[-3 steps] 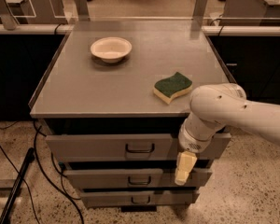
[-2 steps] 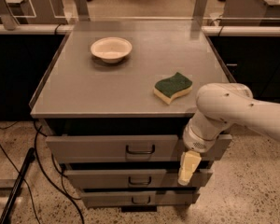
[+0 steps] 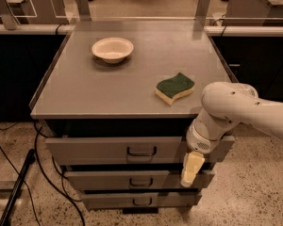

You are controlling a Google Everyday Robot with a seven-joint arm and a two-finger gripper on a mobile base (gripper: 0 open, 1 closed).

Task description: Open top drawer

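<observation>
The top drawer (image 3: pixel 94 150) is the widest gray front under the cabinet top, with a small dark bail handle (image 3: pixel 141 151) at its centre. It stands out a little further than the two narrower drawers below it. My gripper (image 3: pixel 191 169) hangs down from the white arm (image 3: pixel 226 108) at the right part of the drawer fronts. It points down across the lower edge of the top drawer, to the right of the handle and apart from it.
On the gray cabinet top (image 3: pixel 85 86) stand a white bowl (image 3: pixel 112 49) at the back left and a green-and-yellow sponge (image 3: pixel 175 87) near the front right. Cables (image 3: pixel 42 173) and a dark pole (image 3: pixel 14 192) lie on the floor at left.
The arm and gripper have shifted slightly to the right along the drawer fronts. The drawers, bowl and sponge have not moved.
</observation>
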